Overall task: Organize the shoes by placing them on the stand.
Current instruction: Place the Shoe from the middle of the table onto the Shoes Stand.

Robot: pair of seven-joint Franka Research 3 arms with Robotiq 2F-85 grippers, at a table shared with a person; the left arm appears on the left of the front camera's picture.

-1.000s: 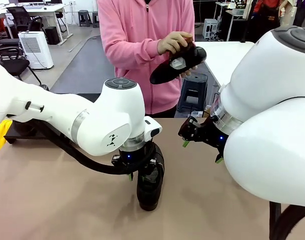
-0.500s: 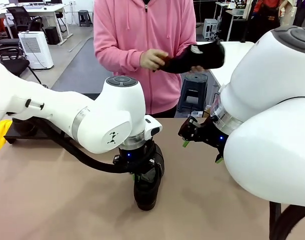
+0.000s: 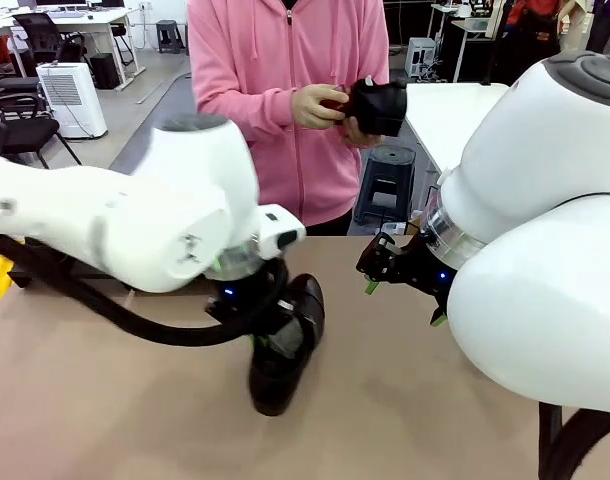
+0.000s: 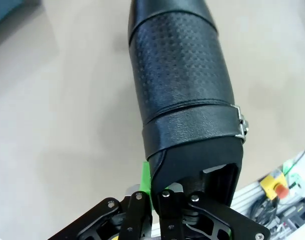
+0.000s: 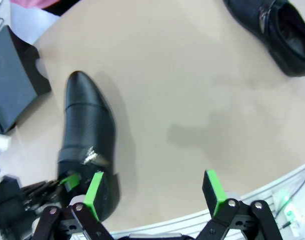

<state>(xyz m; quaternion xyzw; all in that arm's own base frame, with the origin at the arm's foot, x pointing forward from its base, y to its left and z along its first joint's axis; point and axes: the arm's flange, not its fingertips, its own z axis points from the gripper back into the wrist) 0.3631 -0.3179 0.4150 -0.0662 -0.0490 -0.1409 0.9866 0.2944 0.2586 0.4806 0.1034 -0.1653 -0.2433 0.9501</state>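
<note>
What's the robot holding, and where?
The left gripper pinches a black shoe by its heel-end rim. The right gripper holds nothing.

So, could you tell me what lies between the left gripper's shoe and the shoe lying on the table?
Bare table, in the right wrist view, separates the gripped shoe from the lying shoe.

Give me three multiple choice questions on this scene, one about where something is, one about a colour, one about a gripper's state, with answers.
1. Where is the shoe at the far side? A in the person's hands; B on a chair; C on the floor.
2. What colour is the person's top? A grey; B pink; C blue.
3. How is the right gripper? A shut on a shoe; B shut empty; C open.
Answers: 1 A, it is up in the hands; 2 B, plainly pink; 3 C, its green pads stand wide apart, nothing between.
</note>
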